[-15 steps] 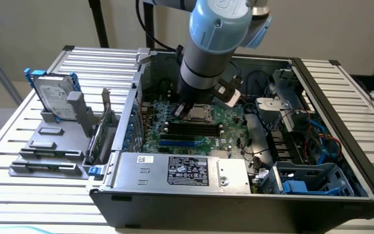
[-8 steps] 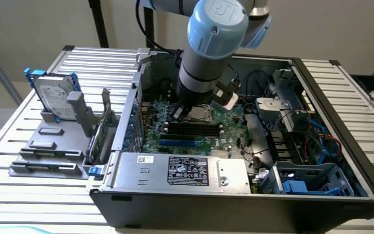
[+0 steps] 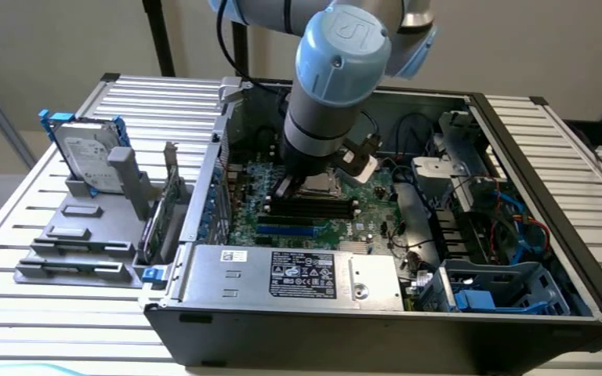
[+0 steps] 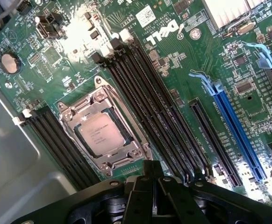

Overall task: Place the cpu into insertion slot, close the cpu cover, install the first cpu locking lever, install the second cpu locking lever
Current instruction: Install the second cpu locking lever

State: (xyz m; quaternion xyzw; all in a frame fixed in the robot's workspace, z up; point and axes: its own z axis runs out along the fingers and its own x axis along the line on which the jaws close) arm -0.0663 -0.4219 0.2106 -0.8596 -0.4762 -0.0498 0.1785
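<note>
Cpu (image 4: 100,134) sits in insertion slot (image 4: 68,112) w/ cpu cover (image 4: 126,151) down. Gripper (image 4: 151,179) jaws closed, empty, just beside cover.

The exterior view looks down from high in front at the open computer case (image 3: 385,235) on the slatted desk (image 3: 29,235) — fairly far back. The wrist view hangs close over the motherboard (image 4: 182,93), facing down. Both share the socket area — the cpu (image 4: 100,134) beside the memory slots (image 4: 145,112).
</note>
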